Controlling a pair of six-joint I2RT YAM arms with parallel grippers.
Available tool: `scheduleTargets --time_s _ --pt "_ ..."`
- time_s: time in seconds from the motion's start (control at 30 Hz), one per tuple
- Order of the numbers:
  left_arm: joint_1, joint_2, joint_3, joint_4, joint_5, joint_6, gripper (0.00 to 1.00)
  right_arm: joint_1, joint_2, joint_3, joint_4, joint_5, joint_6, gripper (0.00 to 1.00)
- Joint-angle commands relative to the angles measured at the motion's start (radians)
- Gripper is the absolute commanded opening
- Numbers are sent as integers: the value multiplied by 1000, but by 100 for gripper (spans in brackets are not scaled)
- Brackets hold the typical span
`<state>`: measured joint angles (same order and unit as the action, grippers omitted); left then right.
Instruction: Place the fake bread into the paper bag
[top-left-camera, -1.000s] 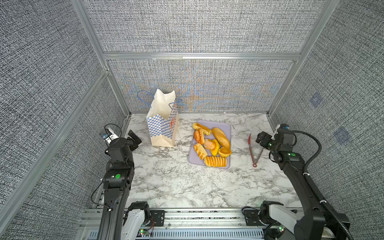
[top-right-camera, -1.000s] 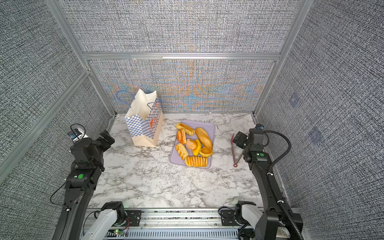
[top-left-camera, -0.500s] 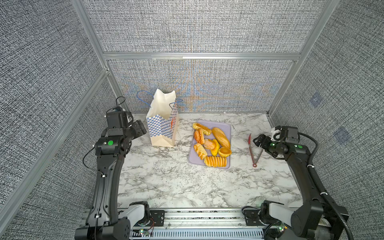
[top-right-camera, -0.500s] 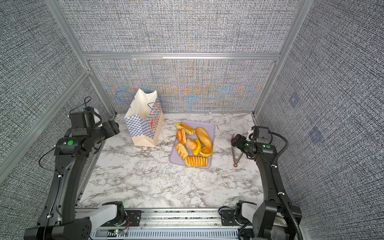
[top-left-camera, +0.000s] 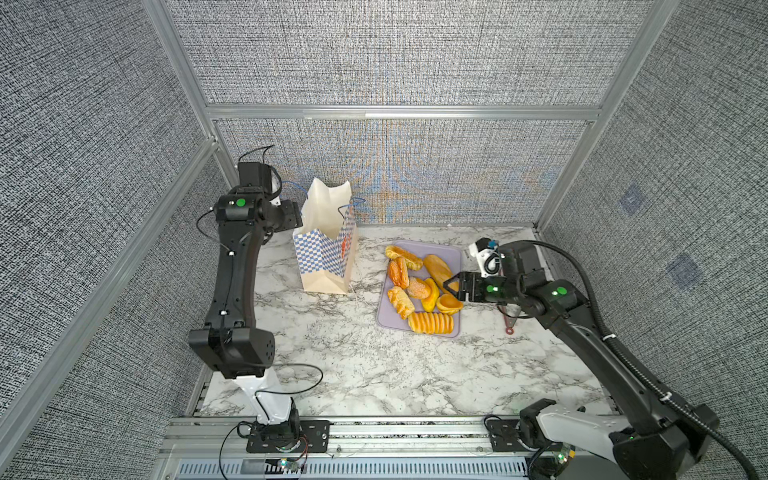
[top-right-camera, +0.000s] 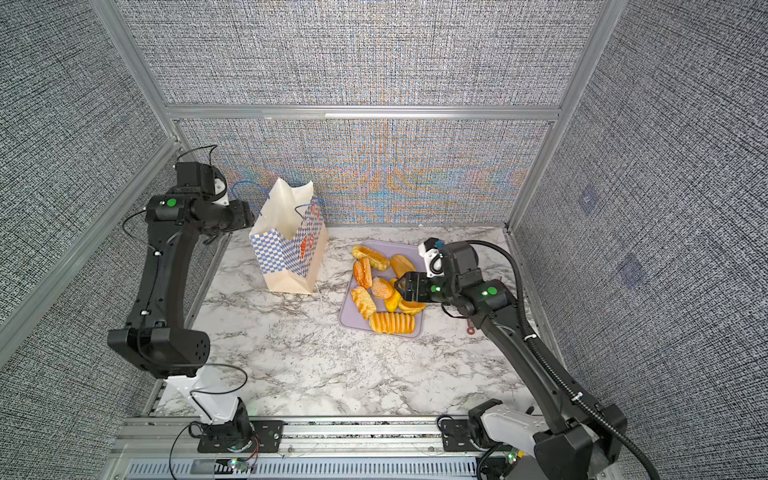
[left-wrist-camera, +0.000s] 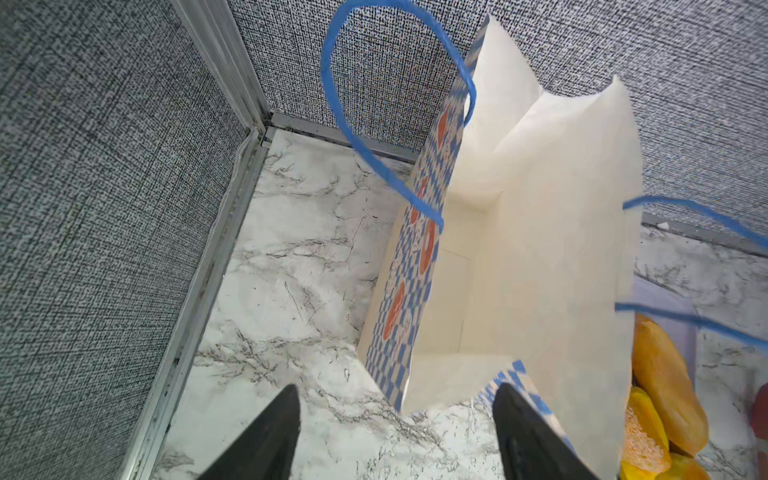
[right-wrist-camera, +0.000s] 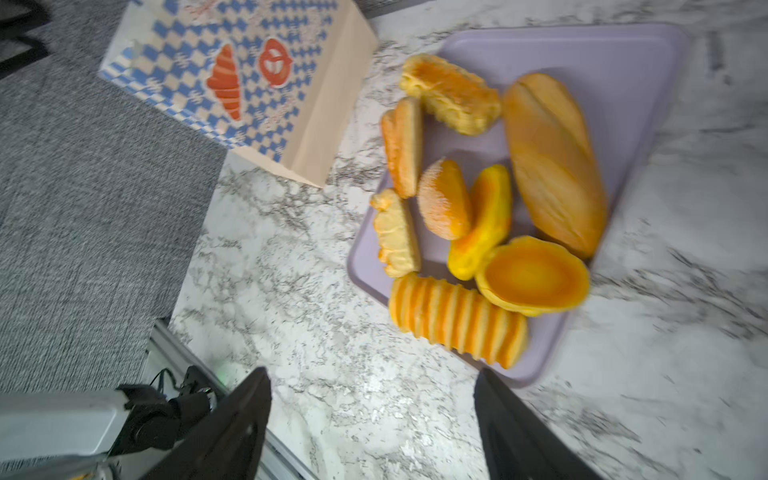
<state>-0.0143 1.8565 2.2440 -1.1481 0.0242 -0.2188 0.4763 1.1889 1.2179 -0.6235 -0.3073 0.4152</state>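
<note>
Nothing bagged yet: fake bread (top-left-camera: 436, 268) all on tray (top-left-camera: 449, 252), right of centre; paper bag (left-wrist-camera: 540, 249) stands empty. Left gripper (left-wrist-camera: 399, 440) and right gripper (right-wrist-camera: 374, 436) spread, holding nothing

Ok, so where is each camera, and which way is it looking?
Both top views: high above the front edge, looking down and back over the marble table; the left arm and right arm show whole.
Left wrist: on the left arm, looking down into the paper bag; the open left gripper shows.
Right wrist: on the right arm, looking down at the fake bread on the lavender tray; the open right gripper shows.
Shared: both wrist views catch the bag and some bread.
</note>
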Motion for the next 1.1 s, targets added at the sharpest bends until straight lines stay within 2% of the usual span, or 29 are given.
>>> scheduleTargets --time_s 0.0,0.13,0.2,0.37,0.6,0.7,0.97,1.0,1.07 --pt "-19 101 146 -113 -6 44 73 92 47 68 62 45 -16 79" --pt "-28 252 322 -166 -13 44 73 177 137 158 47 55 -39 78" --pt "-29 303 364 -179 -12 44 73 207 161 178 51 67 -45 78" --pt "-32 349 337 -145 -12 32 72 255 174 185 56 110 -54 78" --pt "-51 349 318 -99 3 12 58 259 159 137 67 133 -32 76" --pt "-56 337 308 -84 5 8 48 259 149 104 92 142 -19 76" --pt "-56 283 241 -85 3 3 3 260 135 88 95 184 -19 73" --pt "-56 262 216 -78 6 4 0 258 132 86 93 199 -24 73" --pt "-55 222 158 -61 18 3 0 256 122 77 92 228 -23 74"
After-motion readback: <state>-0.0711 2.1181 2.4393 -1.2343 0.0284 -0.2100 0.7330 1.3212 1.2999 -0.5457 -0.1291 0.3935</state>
